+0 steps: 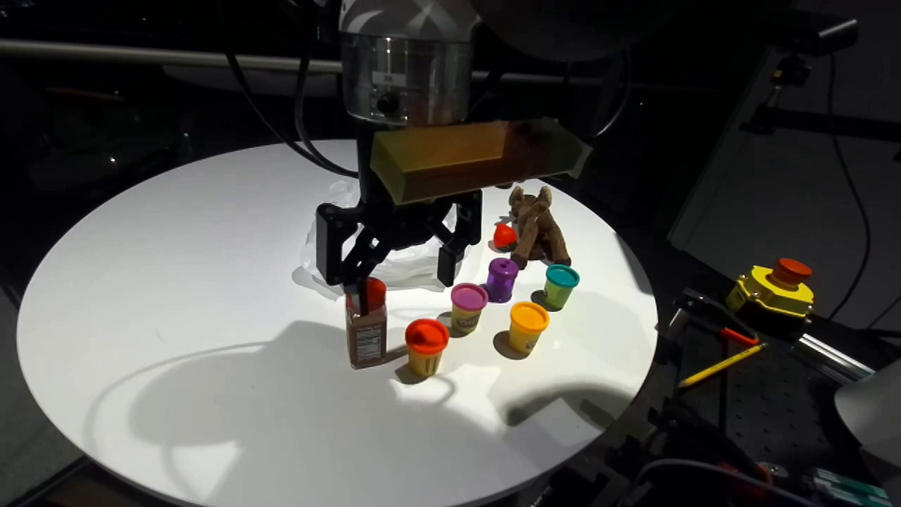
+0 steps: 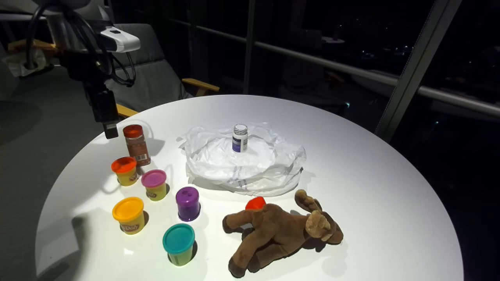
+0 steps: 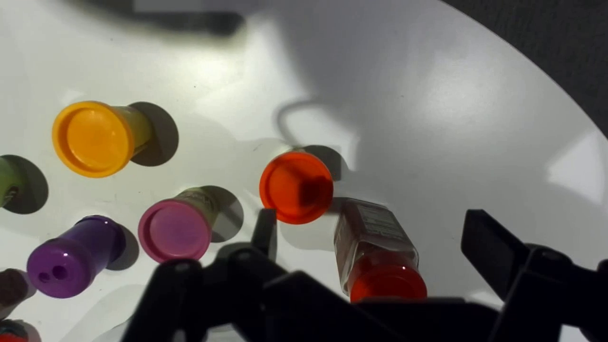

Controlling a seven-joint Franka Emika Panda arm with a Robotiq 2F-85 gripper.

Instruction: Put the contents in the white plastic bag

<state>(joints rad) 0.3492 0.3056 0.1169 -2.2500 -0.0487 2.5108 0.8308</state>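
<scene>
The white plastic bag (image 2: 269, 185) lies spread flat on the round table, with a small white and purple bottle (image 2: 240, 142) standing on it. In an exterior view the bag (image 1: 408, 273) is partly behind my gripper (image 1: 401, 285). My gripper is open and empty. It is close to the top of a clear jar of brown contents with a red lid (image 2: 137, 148). In the wrist view this jar (image 3: 365, 232) appears between the open fingers (image 3: 373, 228), with its lid partly hidden. An exterior view shows a fingertip beside the jar's lid, seemingly apart from it.
Beside the jar stand tubs with red (image 2: 127, 171), pink (image 2: 155, 185), yellow (image 2: 129, 214) and teal lids (image 2: 179, 244), and a purple container (image 2: 188, 205). A brown plush animal (image 2: 281, 230) and a small red object (image 2: 255, 203) lie near the bag.
</scene>
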